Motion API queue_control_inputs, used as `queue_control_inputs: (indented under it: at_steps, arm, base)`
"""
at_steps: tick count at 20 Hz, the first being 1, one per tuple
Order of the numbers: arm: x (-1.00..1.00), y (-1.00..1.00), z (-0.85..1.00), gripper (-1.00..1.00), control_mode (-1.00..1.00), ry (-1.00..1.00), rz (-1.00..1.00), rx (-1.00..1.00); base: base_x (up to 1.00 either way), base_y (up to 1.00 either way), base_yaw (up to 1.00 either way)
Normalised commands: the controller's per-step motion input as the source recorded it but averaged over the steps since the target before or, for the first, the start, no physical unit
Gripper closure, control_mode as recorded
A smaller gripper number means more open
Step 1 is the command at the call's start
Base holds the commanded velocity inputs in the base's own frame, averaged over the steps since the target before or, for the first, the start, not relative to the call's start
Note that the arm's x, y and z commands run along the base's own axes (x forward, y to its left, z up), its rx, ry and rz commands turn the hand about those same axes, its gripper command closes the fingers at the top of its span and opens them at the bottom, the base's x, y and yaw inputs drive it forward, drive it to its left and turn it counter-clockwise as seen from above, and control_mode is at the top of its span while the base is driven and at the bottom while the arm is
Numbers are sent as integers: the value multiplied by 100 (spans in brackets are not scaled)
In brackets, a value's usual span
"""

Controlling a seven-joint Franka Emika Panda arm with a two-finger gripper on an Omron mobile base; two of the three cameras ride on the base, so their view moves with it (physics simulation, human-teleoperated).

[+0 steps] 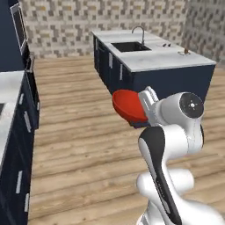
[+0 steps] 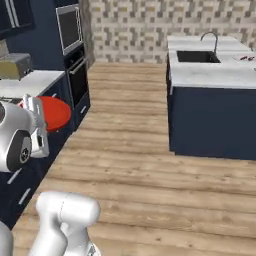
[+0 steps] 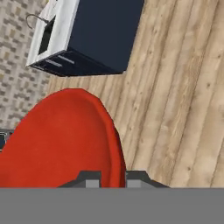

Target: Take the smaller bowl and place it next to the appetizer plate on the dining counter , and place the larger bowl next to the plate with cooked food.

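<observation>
Red and glossy, the smaller bowl (image 3: pixel 61 140) fills the lower left of the hand view, its rim pinched between the gripper (image 3: pixel 113 178) fingers, carried high over the wooden floor (image 3: pixel 175 109). Ahead, upper centre of the left base view, stands the dining counter (image 1: pixel 154 55); the appetizer plate (image 1: pixel 185 53) probably sits at its right end. Keep the bowl level and approach that corner.

Light was even and bright, with no clear source and barely any cast shadows. The rendering looked soft and slightly blurred, coarse at edges. The red bowl (image 1: pixel 128 106) showed a mild sheen.
</observation>
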Motion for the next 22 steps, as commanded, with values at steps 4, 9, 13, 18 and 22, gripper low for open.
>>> queue_control_inputs:
  at_steps: [4, 9, 13, 18, 22]
  arm:
    - [0, 0, 0, 100, 100, 0, 0, 0]
    - [0, 0, 0, 100, 100, 0, 0, 0]
    - [0, 0, 0, 100, 100, 0, 0, 0]
    - [0, 0, 0, 100, 100, 0, 0, 0]
    - [0, 0, 0, 100, 100, 0, 0, 0]
  base:
    - [42, -97, -73]
    - [79, -100, -53]
    - [100, -100, -22]
    - [100, -100, -5]
    - [100, -100, 0]
